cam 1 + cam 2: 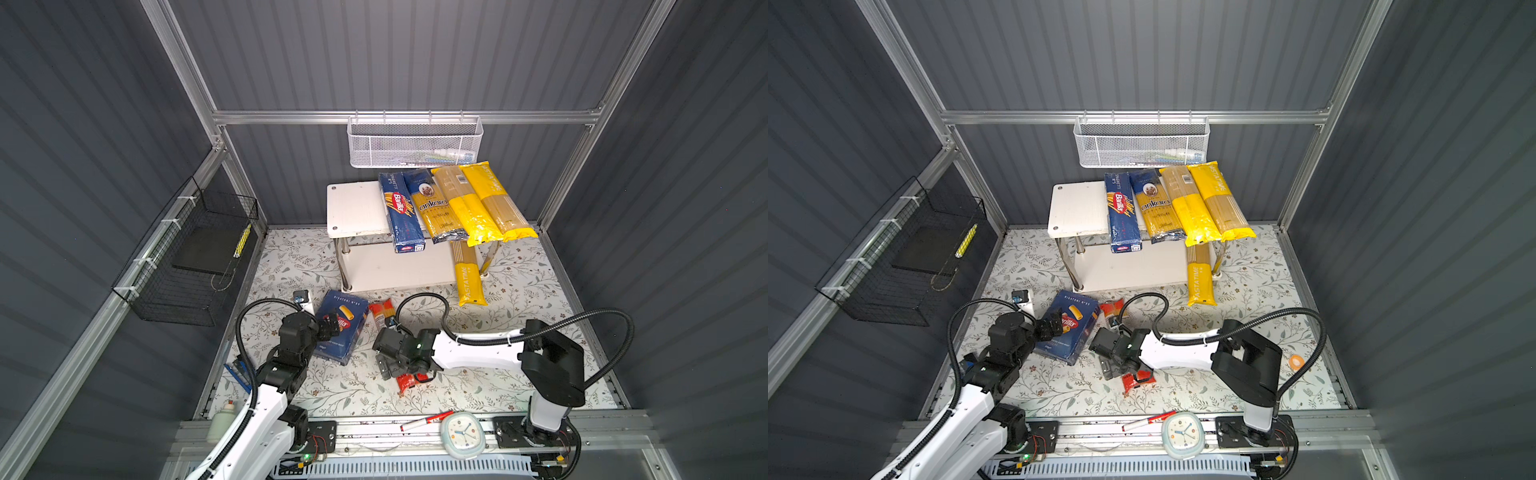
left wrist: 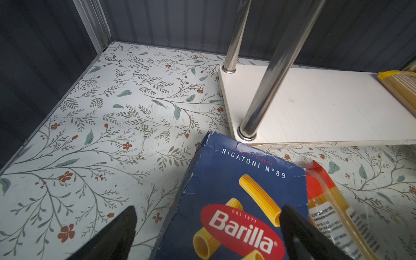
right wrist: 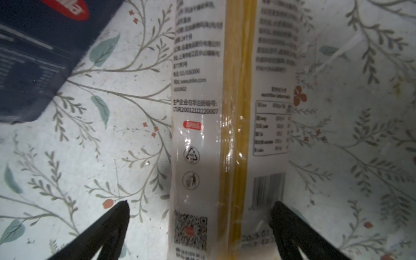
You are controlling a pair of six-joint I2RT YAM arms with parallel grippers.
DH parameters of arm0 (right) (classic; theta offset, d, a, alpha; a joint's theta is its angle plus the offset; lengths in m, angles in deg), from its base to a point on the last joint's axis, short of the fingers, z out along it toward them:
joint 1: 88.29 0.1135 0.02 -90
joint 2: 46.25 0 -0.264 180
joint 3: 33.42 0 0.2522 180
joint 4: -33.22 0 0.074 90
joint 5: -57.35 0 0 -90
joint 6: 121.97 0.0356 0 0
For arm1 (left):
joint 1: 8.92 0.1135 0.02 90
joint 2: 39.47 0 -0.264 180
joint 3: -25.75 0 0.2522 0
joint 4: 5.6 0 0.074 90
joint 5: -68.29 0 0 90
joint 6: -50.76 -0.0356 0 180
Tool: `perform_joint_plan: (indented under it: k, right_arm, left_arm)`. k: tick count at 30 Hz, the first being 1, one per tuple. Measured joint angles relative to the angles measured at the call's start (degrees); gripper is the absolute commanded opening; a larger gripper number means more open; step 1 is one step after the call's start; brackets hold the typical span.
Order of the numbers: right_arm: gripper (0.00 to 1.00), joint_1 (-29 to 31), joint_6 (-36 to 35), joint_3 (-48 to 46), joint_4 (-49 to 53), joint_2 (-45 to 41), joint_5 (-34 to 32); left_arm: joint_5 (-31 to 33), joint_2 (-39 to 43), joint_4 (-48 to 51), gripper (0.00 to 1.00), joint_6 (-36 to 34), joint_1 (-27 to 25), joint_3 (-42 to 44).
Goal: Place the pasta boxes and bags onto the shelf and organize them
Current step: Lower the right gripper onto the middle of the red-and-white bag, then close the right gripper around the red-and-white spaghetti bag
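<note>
The shelf [image 1: 357, 208] stands at the back. On its top board lie the long Barilla spaghetti box [image 1: 401, 212], the ankara bag [image 1: 436, 208] and two yellow PASTATIME bags [image 1: 469, 208] [image 1: 503, 199]. A third PASTATIME bag [image 1: 469, 274] juts off the lower board. The rigatoni box [image 1: 347, 345] [image 2: 236, 184] lies flat on the floor; my left gripper [image 1: 334, 322] [image 2: 208, 222] hovers open over it, straddling one long edge. Beside it lies the clear bag with red ends [image 1: 380, 311] [image 3: 229, 112]. My right gripper [image 1: 386, 365] [image 3: 200, 213] is open above its middle.
A white mesh basket [image 1: 415, 143] hangs on the back rail and a black wire basket [image 1: 195, 257] on the left wall. A clock [image 1: 461, 432], a red marker [image 1: 426, 420] and a white bottle [image 1: 220, 419] sit at the front edge. Chrome shelf legs [image 2: 270, 90] rise close to the rigatoni box.
</note>
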Motion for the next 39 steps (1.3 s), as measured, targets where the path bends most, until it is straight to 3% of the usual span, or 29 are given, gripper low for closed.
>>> perform_joint_plan:
  k: [25, 39]
  right_arm:
    - [0.99, -2.2, 1.5, 0.4, 0.5, 2.9, -0.3]
    - [0.76, -2.2, 1.3, 1.1, 1.0, 3.3, 0.0]
  left_arm:
    - [0.0, -0.4, -0.1, 0.99, 0.0, 0.0, 0.0]
    - [0.0, -0.4, -0.1, 0.99, 0.0, 0.0, 0.0]
